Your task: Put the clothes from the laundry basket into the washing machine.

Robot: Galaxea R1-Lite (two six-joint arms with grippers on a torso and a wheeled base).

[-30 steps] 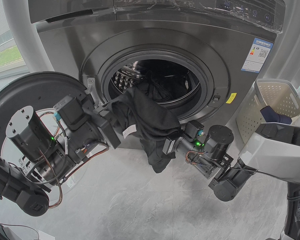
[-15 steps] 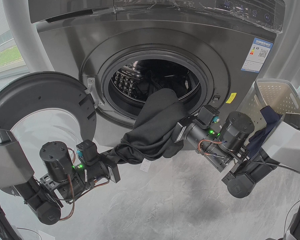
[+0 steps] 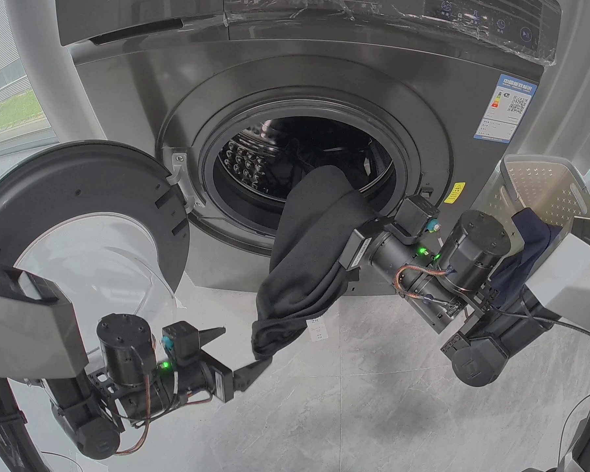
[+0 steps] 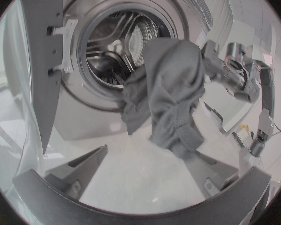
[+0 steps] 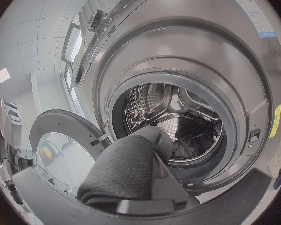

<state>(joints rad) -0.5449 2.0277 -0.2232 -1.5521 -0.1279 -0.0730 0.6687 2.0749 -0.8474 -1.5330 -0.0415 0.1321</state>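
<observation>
Cloth first: you have one black garment (image 3: 308,244) carried on your right gripper (image 3: 337,240), which is closed on it with the fingers buried in the fabric. The garment's top fold lies across the lower right rim of the drum opening (image 3: 269,152), partly inside. The rest hangs down the front of the washing machine (image 3: 144,99) to just above the floor (image 3: 347,414), with one white label (image 3: 316,328) near the hem.

Above and to the left of that fold, the mouth of the opening is unobstructed. Dark clothing (image 5: 190,144) lies at the bottom of the drum; you cannot count the pieces.

Your left gripper (image 3: 239,352) sits low by the floor with its fingers spread wide, holding nothing. One finger is just beside the hanging hem, and you cannot tell whether it touches.

The single door (image 3: 78,185) is swung fully open to the left of the opening, and its lower edge stands above your left arm.

One laundry basket (image 3: 550,191) stands on the machine's right side, behind your right arm. One dark blue garment (image 3: 531,231) shows in it.
</observation>
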